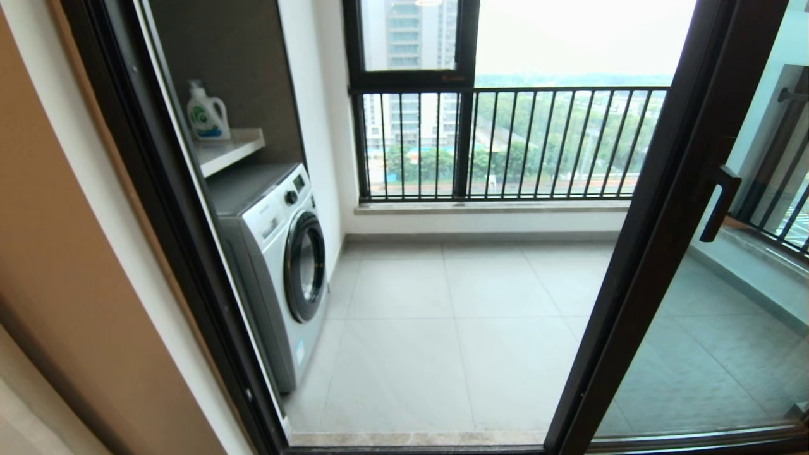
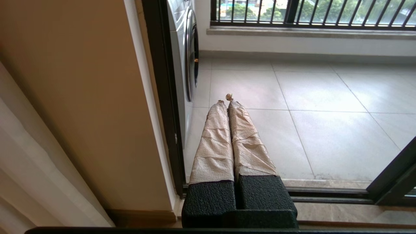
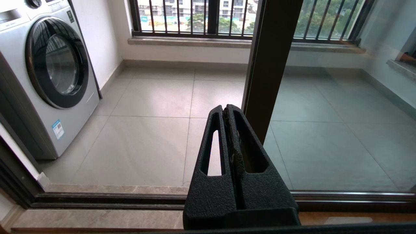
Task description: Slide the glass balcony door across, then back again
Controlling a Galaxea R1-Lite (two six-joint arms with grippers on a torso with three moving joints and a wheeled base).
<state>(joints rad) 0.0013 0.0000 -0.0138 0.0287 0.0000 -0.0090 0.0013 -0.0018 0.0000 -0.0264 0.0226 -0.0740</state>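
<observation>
Right wrist view showed your right gripper [image 3: 227, 110] pinched closed, empty, beside the glass balcony door [image 3: 273, 65]; its fingertip could have slipped off the frame.

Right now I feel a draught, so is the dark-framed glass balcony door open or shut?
Open. The dark-framed glass balcony door stands at the right, leaving a wide gap through which bare floor tiles and the white washing machine show unglazed.

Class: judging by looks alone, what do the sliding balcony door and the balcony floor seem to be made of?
The glass balcony door: clear glass, since the floor shows through it, in a dark, smooth, probably metal frame.
The balcony floor: pale glazed tiles, probably ceramic, with grout lines and a soft sheen.
</observation>
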